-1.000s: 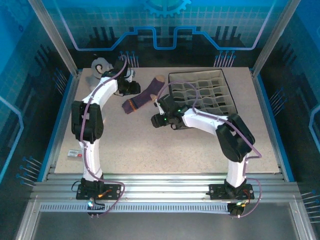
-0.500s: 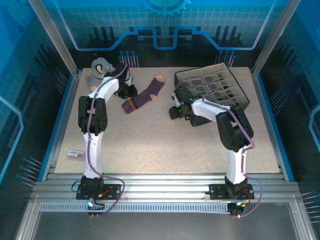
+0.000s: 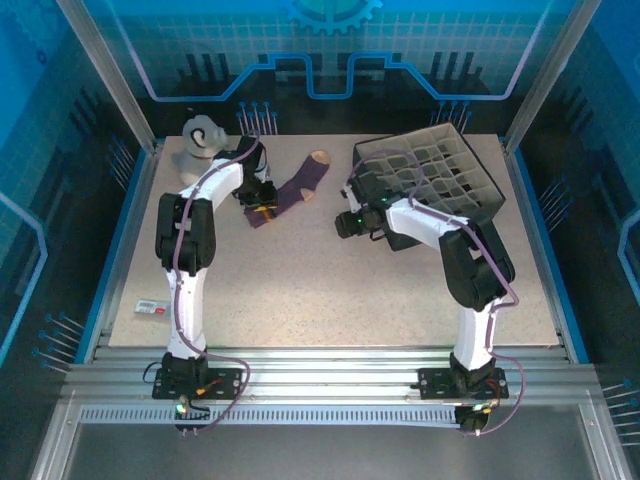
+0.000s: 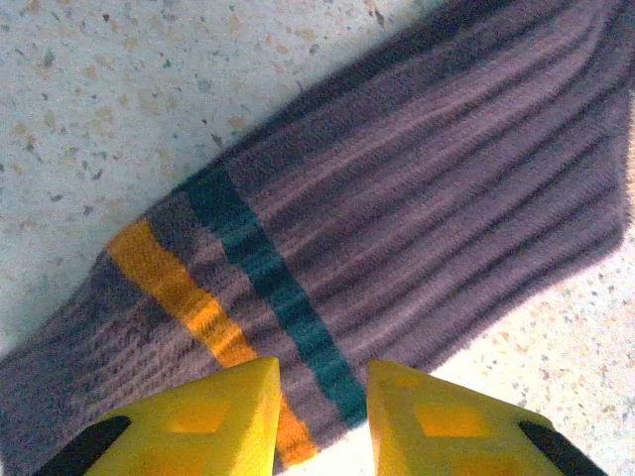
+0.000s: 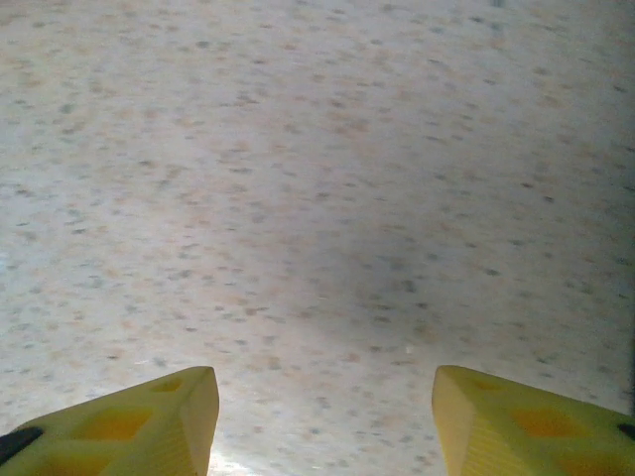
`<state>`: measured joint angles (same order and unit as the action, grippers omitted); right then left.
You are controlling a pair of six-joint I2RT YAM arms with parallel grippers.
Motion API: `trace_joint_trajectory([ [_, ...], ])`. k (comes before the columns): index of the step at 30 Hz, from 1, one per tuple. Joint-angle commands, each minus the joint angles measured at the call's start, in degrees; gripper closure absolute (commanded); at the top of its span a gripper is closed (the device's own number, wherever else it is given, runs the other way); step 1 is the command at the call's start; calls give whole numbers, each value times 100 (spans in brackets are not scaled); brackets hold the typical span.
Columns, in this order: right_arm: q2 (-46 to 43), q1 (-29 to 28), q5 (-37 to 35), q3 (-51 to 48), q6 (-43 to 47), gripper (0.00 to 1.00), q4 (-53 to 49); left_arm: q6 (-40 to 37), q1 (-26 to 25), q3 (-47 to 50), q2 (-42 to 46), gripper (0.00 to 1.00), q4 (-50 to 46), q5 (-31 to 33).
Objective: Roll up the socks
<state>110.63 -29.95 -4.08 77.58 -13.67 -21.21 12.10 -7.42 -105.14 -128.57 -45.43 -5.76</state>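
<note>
A plush toy (image 3: 200,140) sits behind the left arm, and a divided tray (image 3: 432,172) lies turned at an angle beneath the right arm. The left gripper (image 4: 322,372), stretched far forward, straddles the cuff of the sock (image 4: 397,198) lying mid-table (image 3: 300,290); I cannot tell whether it grips. The right gripper (image 5: 325,382) hangs open over bare table. A second ago the tray lay straighter.

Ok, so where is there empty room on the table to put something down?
The big bare patch is the near half of the table, between the left arm and right arm, in front of the sock and the divider box. The far edge is crowded: plush toy, sock, box.
</note>
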Motion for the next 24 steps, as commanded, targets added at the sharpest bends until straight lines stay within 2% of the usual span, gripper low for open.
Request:
trace_joint_trajectory([
  [1,156,-329,43,500,-19,42,-55,127,13,145,527,74,-221,228],
  [6,920,-770,-11,1609,-74,44,-89,170,77,805,1267,73,-9,356],
  [9,1552,-948,148,2560,-176,52,-233,181,190,1210,1686,73,97,356],
  [11,1996,-1063,203,3176,-214,53,-340,170,285,1430,1884,72,173,325],
  [19,3816,-1303,182,5609,-319,54,-790,127,556,1659,1961,73,235,43],
  [24,4493,-1330,148,6451,-413,54,-805,109,600,1681,1889,73,271,-97],
])
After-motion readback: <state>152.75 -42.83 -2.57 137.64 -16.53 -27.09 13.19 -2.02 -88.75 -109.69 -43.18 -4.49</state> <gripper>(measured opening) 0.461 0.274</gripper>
